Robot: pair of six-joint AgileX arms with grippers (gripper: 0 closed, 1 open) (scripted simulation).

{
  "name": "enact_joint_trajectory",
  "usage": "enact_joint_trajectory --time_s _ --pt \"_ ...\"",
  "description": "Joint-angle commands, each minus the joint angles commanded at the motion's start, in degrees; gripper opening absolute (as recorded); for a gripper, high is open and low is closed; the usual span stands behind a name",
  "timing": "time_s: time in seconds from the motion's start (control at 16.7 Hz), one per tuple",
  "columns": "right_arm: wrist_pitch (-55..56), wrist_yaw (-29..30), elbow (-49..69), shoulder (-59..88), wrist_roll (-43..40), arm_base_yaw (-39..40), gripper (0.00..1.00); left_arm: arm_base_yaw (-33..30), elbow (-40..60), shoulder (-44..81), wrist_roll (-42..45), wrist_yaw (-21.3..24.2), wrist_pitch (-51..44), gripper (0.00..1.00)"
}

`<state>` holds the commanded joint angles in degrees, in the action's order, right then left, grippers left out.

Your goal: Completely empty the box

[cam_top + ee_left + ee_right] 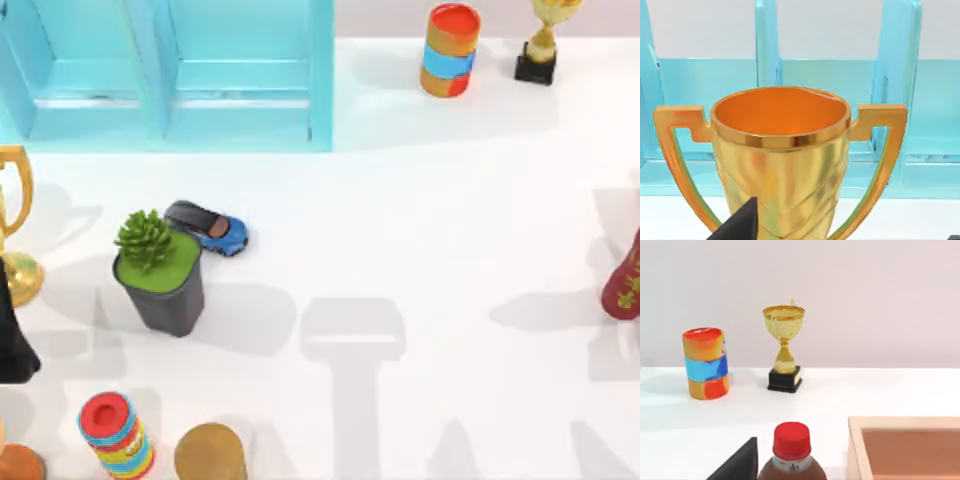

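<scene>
- The left end effector [10, 335] sits at the far left edge of the white bench [420, 220], just beside the large shiny gold two-handled trophy cup [780, 150]; one dark fingertip [740, 225] shows in front of the cup, and I cannot tell how far the fingers are spread.
- The right end effector [740, 462] hangs near the red-capped brown bottle [791, 450] at the right edge; its opening cannot be told either.
- The pale wooden box [905, 445] lies just right of that bottle.
- Farther back stand a striped orange-and-blue can [705, 363] and a small gold trophy on a black base [784, 347].
- A light blue shelf rack [170, 75] stands at the far left.
</scene>
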<state>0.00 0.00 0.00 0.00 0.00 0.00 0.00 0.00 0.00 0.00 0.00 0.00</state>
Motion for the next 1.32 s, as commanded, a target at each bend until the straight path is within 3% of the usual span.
enact_joint_trajectory --time_s 0.42,1.32 --pt "-7.08 -0.01 7.02 8.78 -2.73 -2.73 1.0 0.0 0.0 0.0 0.0 0.0 0.0 1.0" --pt "-56.23 -0.46 58.04 73.0 -21.38 -21.93 1.0 0.0 0.0 0.0 0.0 0.0 0.0 1.0"
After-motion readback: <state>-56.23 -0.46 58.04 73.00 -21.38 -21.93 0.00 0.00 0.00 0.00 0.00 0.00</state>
